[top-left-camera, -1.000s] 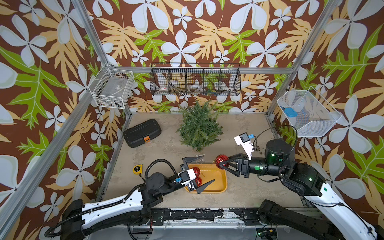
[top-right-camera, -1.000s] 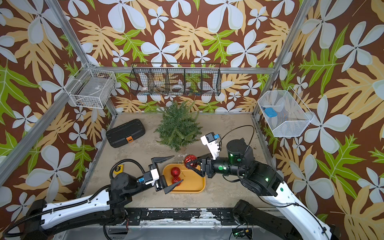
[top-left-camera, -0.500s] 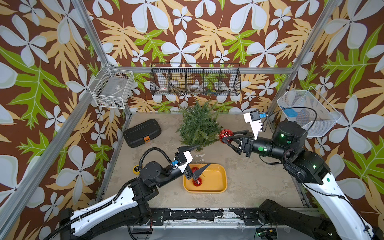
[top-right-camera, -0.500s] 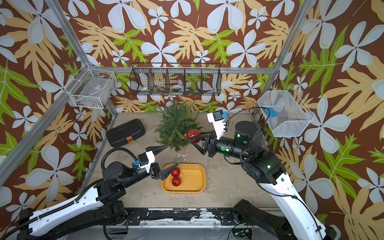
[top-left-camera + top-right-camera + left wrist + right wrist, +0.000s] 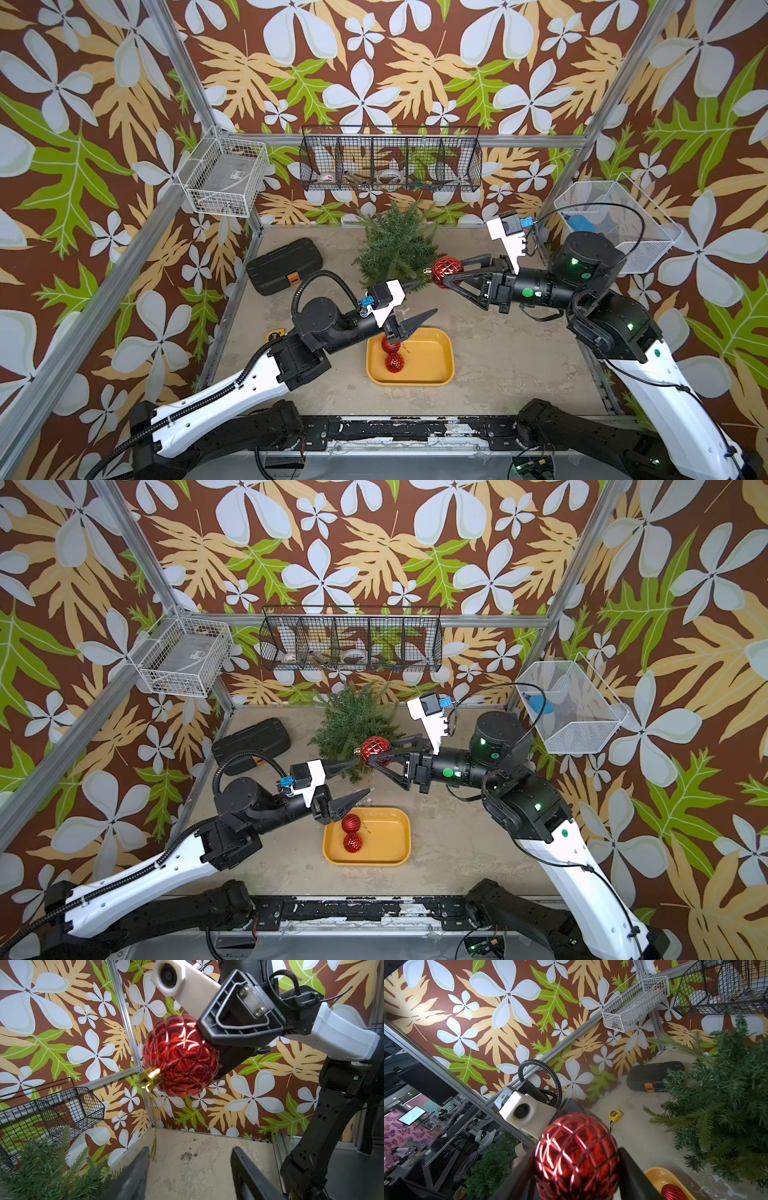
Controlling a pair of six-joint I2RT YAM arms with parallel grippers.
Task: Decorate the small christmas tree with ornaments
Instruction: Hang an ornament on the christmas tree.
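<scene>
Right claw (image 5: 452,274) is clamped on the bauble (image 5: 180,1055), left claw (image 5: 428,297) spread, empty. Looks light, slick, brittle, so you'd best pinch its string (image 5: 154,1138).

Left arm (image 5: 324,328) holds jaws parted; right arm (image 5: 536,286) holds jaws clamped.

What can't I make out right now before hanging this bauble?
- Gold loop of the held bauble: hair-thin in left wrist view, unseen in both top views; whether the left gripper has it is unclear.
- Christmas tree base: hidden under its branches.
- Ribbed bauble: cut off by right wrist view's edge.
- Black wire basket contents: too small.
</scene>
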